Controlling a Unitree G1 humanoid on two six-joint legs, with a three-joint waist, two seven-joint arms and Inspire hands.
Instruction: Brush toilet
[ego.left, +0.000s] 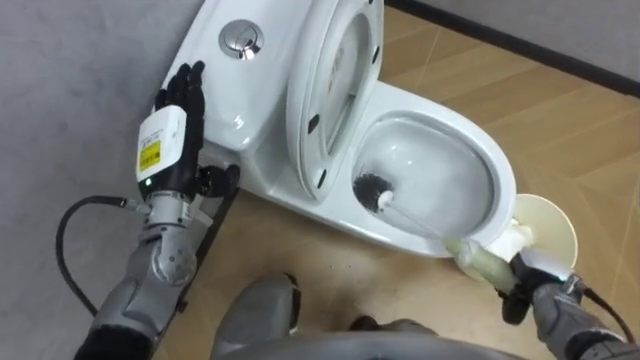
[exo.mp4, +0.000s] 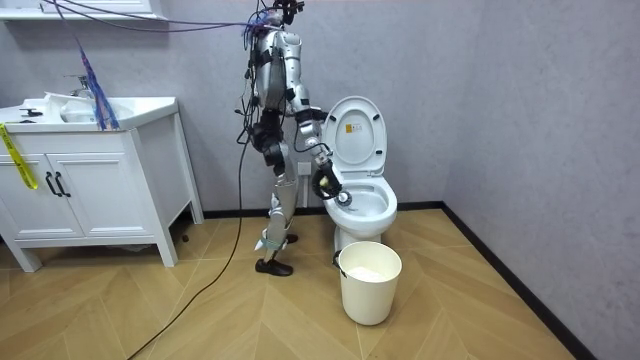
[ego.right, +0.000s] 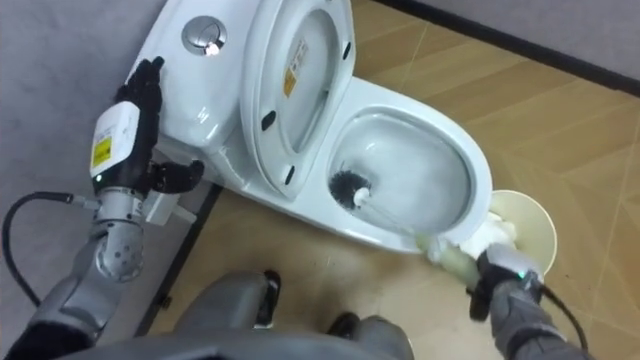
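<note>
bucket (exo.mp4: 370, 295) (white) on floor (exo.mp4: 470, 310) | sink cab. (exo.mp4: 90, 190) by wall (exo.mp4: 200, 60)

Floor (exo.mp4: 470, 310): wood parquet, herringbone pattern. Toilet (exo.mp4: 380, 215) stands on it against the grey wall (exo.mp4: 540, 100). White bucket (exo.mp4: 370, 290) on the floor just before the toilet. White sink cabinet (exo.mp4: 100, 190) well apart, at the room view's left.

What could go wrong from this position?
The toilet brush head lies in the bowl close under the raised seat; a back stroke might knock the seat down. The right robot hand holds the handle at the bowl's edge near the bucket; a quick pull-out could flick water onto the floor.
</note>
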